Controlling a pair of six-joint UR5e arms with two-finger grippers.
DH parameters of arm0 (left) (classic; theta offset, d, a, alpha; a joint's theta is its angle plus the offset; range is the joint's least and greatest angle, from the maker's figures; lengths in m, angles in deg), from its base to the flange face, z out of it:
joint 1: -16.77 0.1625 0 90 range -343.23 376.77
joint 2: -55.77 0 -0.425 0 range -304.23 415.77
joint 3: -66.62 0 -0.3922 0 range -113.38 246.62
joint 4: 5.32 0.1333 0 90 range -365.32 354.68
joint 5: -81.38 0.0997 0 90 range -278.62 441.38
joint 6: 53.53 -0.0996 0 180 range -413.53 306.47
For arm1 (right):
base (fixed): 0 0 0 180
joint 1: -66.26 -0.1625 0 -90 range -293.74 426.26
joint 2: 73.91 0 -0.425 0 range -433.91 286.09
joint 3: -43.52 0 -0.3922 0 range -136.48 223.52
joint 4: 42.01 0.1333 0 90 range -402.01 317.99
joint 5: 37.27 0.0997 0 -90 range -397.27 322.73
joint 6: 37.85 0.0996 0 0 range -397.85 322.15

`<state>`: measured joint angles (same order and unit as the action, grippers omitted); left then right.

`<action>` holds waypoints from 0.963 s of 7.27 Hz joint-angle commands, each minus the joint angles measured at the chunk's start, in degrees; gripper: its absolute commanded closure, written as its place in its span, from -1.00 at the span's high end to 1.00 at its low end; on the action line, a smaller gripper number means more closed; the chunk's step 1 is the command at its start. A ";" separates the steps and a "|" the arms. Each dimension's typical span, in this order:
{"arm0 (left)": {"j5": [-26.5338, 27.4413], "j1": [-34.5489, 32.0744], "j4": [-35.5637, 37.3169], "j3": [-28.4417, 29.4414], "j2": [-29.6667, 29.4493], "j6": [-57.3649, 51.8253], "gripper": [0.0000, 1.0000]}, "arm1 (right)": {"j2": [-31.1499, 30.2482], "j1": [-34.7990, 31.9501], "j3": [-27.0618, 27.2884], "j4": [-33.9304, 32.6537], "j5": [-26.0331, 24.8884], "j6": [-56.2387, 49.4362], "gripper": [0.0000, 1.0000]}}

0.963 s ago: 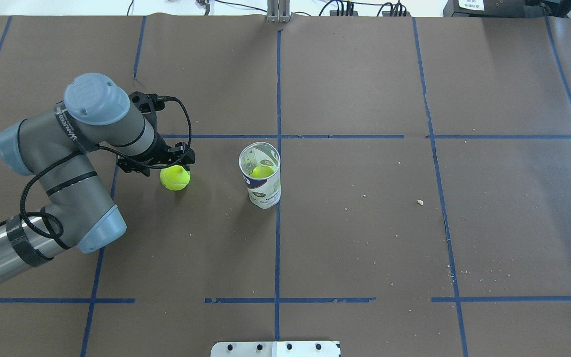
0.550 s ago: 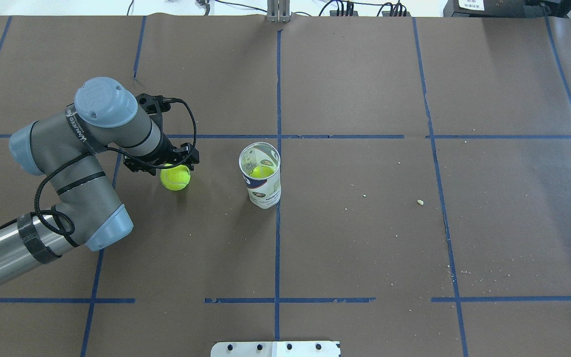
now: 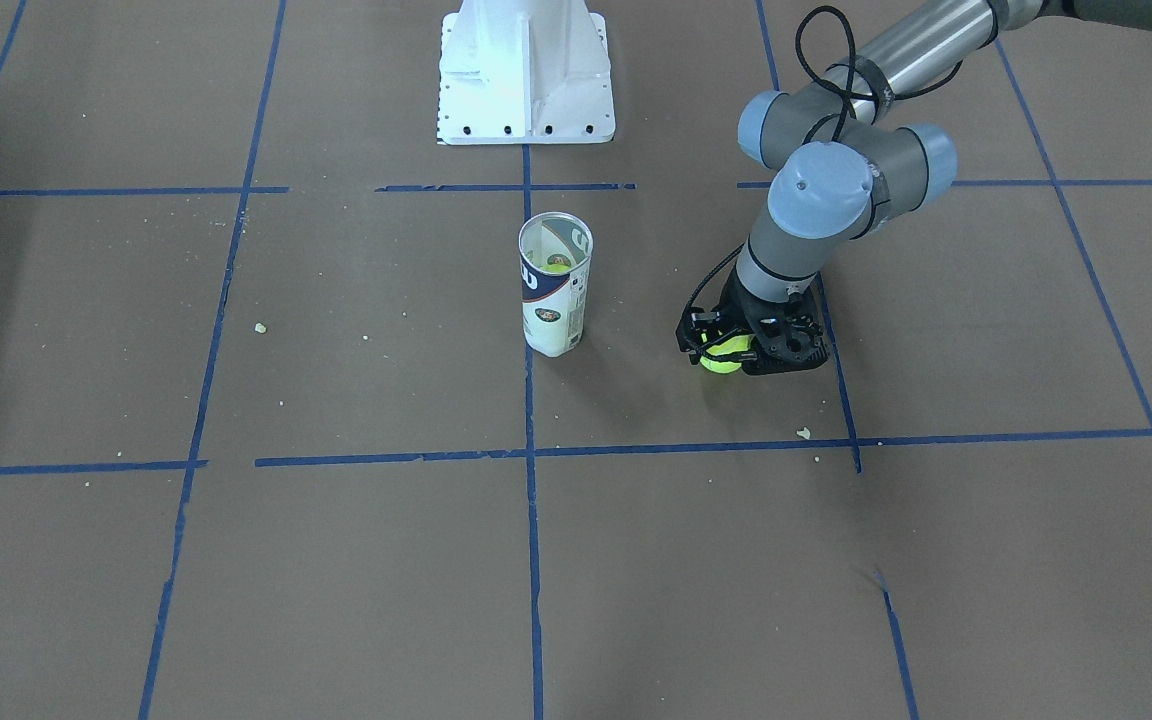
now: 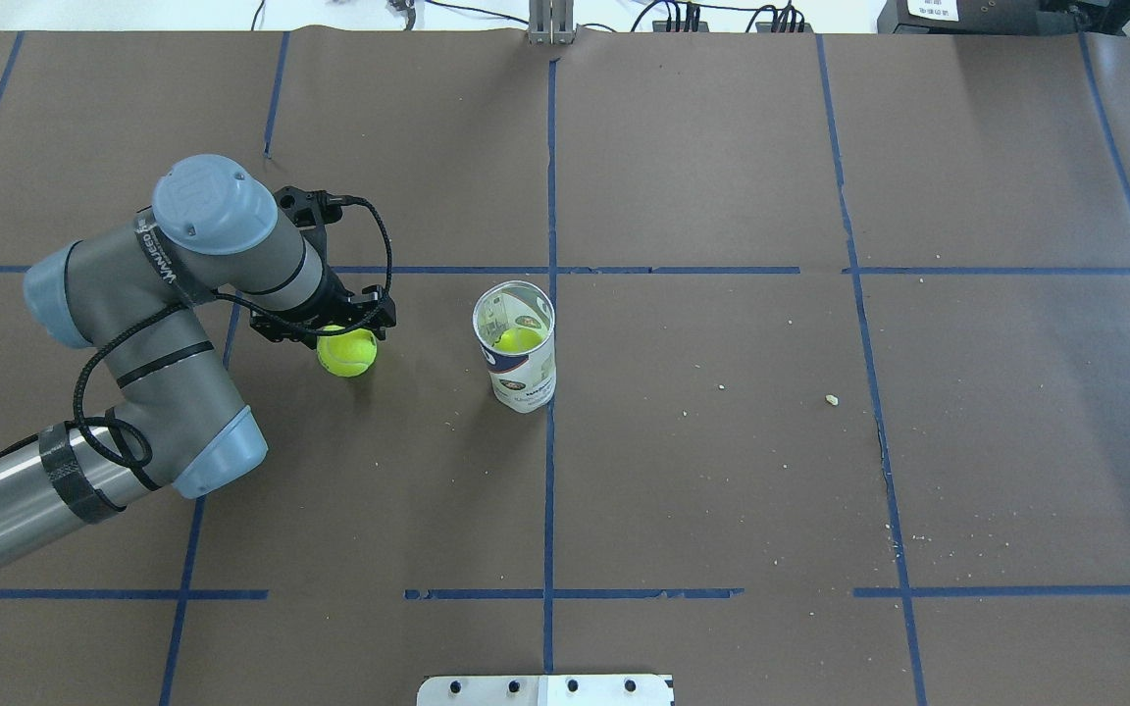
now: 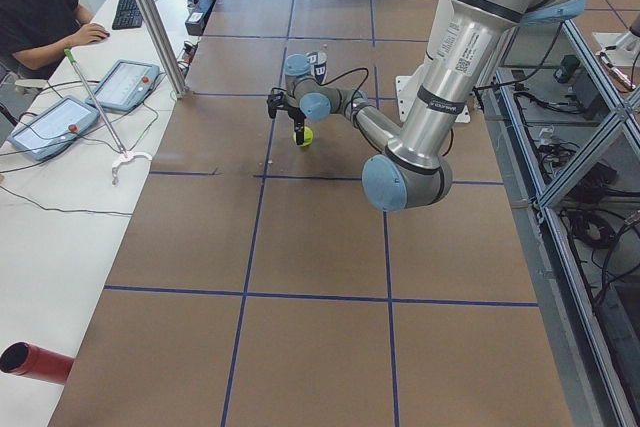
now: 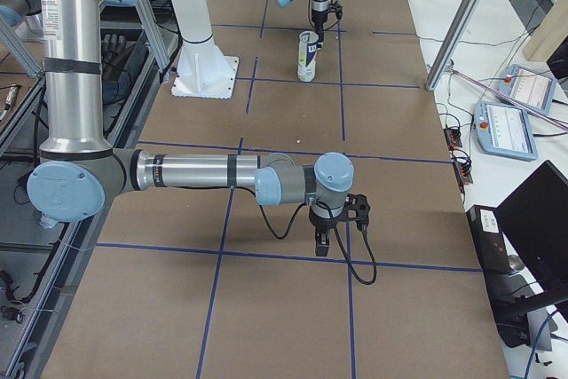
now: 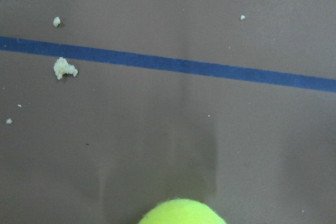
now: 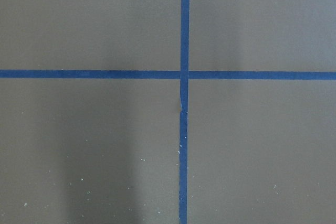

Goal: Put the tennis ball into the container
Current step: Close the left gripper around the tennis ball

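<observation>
yellow-green fuzzy tennis ball (image 4: 349, 357) under the left jaws, grip unclear; right jaws empty, whether open or closed unclear

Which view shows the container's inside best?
Overhead exterior: it looks down into the container onto a ball inside. Front-facing shows only a sliver of that ball; side views show the container small; wrist views miss it.

You are looking at a table (image 4: 722, 471) covered in brown paper and marked into squares with blue tape (image 4: 548, 490), with pale crumbs (image 7: 64, 68) scattered on it. Along one side runs a white desk (image 5: 40, 247) carrying two tablets (image 5: 48, 129) and a keyboard (image 5: 128, 7). A slanted metal post (image 5: 150, 17) rises at its edge. The light is even and the shadows are soft.
</observation>
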<state>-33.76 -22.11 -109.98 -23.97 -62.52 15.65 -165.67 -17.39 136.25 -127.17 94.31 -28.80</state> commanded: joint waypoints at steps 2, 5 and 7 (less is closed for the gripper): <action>-0.09 0.03 0.33 -0.38 0.43 0.08 0.48 | 0.00 -0.02 0.00 0.00 0.00 0.00 1.00; -0.35 -1.97 10.62 -11.03 1.65 -2.01 -1.00 | 0.00 -0.02 0.00 0.00 0.00 0.00 1.00; -0.52 -8.45 31.61 -22.74 -2.88 -10.18 -1.00 | 0.00 -0.02 0.00 0.00 0.00 0.00 1.00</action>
<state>-34.18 -26.33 -90.73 -39.54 -62.66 9.67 -165.67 -17.41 136.25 -127.17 94.31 -28.79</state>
